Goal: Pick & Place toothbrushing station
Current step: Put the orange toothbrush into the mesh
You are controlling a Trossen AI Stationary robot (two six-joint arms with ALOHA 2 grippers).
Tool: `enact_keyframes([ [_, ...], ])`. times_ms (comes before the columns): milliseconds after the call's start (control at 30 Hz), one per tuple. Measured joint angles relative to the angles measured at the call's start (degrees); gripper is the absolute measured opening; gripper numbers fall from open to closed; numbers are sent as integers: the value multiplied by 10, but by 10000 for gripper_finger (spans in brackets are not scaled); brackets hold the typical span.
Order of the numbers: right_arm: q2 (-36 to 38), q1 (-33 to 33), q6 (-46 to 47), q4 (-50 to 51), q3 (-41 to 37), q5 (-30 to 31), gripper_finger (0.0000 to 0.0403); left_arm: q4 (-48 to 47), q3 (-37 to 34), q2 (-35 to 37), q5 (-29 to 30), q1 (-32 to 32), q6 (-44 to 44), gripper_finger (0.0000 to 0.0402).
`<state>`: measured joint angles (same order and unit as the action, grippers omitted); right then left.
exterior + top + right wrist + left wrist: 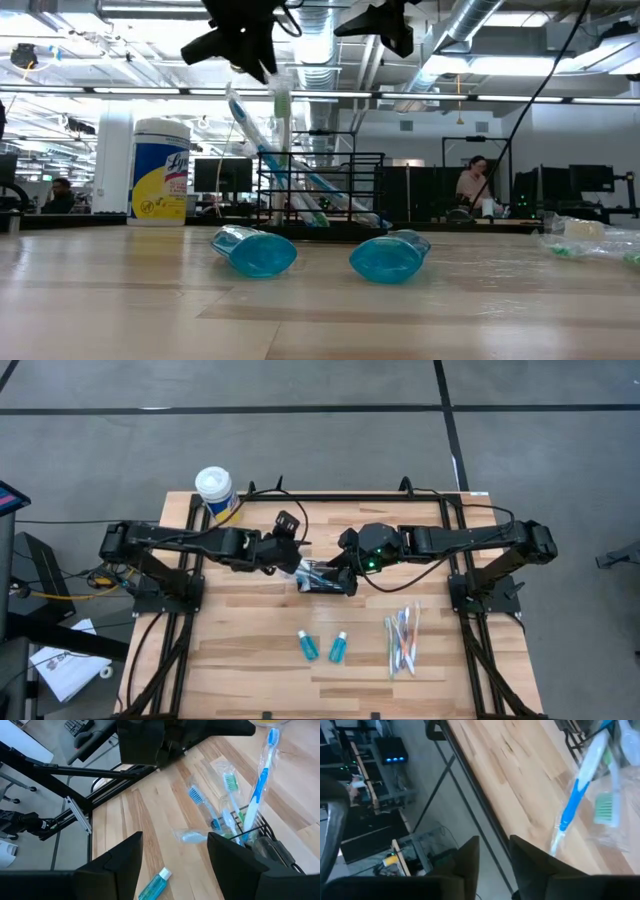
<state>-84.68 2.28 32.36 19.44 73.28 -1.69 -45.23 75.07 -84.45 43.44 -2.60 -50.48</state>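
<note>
While both arms are reaching toward the middle of the wooden surface, the black wire basket is sitting there between them, holding several wrapped toothbrushes that are leaning out of it. The left claw is hovering just beside the basket, its fingers standing apart and gripping nothing. The right claw is hanging over the basket with its fingers spread apart too. Nearer the front edge than the basket, two teal tubes are lying side by side, and more toothbrushes are resting loose beside them. A white-lidded canister is standing behind the basket, at the back corner.
</note>
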Motion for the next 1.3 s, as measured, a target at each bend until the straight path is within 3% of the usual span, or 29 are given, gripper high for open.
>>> enact_keyframes([
  [200, 0, 0, -5, -4, 0, 0, 212, 13, -1, 3, 19, 1, -1, 140],
  [433, 0, 3, -5, -12, 0, 11, 212, 93, 0, 29, 82, 15, 17, 145],
  [633, 0, -2, -8, -21, 0, 22, 212, 118, 21, 72, 95, 56, 146, 144],
  [733, 0, -9, -24, -25, 2, 62, 212, 122, 26, 87, 90, 68, 188, 138],
  [900, 1, -38, -18, 48, 47, 108, 212, 128, 26, 112, 62, 98, 300, 125],
  [1100, 0, -21, 127, 333, 59, 136, 212, 125, 26, 138, 5, 103, 422, 118],
  [1167, 0, 8, 185, 370, 45, 136, 212, 96, 26, 144, -26, 101, 442, 118],
  [1300, 0, 84, 332, 369, 16, 122, 212, -16, 26, 147, -28, 109, 464, 117],
])
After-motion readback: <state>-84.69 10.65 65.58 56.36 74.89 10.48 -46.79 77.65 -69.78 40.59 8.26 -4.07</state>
